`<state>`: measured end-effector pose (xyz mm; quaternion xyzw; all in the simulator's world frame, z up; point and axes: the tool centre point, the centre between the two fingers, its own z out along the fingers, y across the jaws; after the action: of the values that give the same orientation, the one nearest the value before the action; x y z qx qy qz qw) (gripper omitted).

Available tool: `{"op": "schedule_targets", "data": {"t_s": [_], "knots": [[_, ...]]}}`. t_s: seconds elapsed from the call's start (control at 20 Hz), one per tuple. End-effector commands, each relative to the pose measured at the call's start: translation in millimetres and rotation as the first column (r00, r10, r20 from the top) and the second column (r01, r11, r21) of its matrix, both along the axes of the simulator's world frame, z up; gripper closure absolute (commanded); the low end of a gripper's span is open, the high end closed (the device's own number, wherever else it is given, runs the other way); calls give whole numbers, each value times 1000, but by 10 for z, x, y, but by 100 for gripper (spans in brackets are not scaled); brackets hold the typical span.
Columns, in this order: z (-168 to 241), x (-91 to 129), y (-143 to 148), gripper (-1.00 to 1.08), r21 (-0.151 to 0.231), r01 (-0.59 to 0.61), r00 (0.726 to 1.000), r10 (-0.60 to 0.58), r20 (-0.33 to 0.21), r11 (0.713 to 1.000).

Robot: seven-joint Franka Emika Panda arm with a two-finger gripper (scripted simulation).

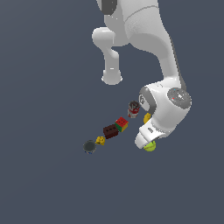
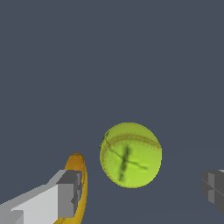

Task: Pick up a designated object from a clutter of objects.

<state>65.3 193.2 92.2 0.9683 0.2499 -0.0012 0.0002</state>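
Tennis ball (image 2: 130, 155): directly beyond my gripper (image 2: 142, 191), centred between the fingers, untouched.
Gripper: spread wide, empty.
Banana (image 2: 78, 175): crowds one finger (image 2: 69, 194).

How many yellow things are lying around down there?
3: the tennis ball under the end effector, the banana mostly hidden behind the arm, and a tiny yellow piece beside the brown brick.
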Motion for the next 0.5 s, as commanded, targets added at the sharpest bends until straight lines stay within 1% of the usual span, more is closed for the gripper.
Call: {"op": "schedule_targets", "data": {"t_s": [0.0, 0.2, 0.45], "knots": [[0, 3, -2, -92, 0, 0, 1000, 0, 1, 1000], [-94, 1, 0, -92, 0, 0, 1000, 0, 1, 1000], [-358, -6, 1, -92, 1, -1, 1000, 1, 2, 1000]]}}
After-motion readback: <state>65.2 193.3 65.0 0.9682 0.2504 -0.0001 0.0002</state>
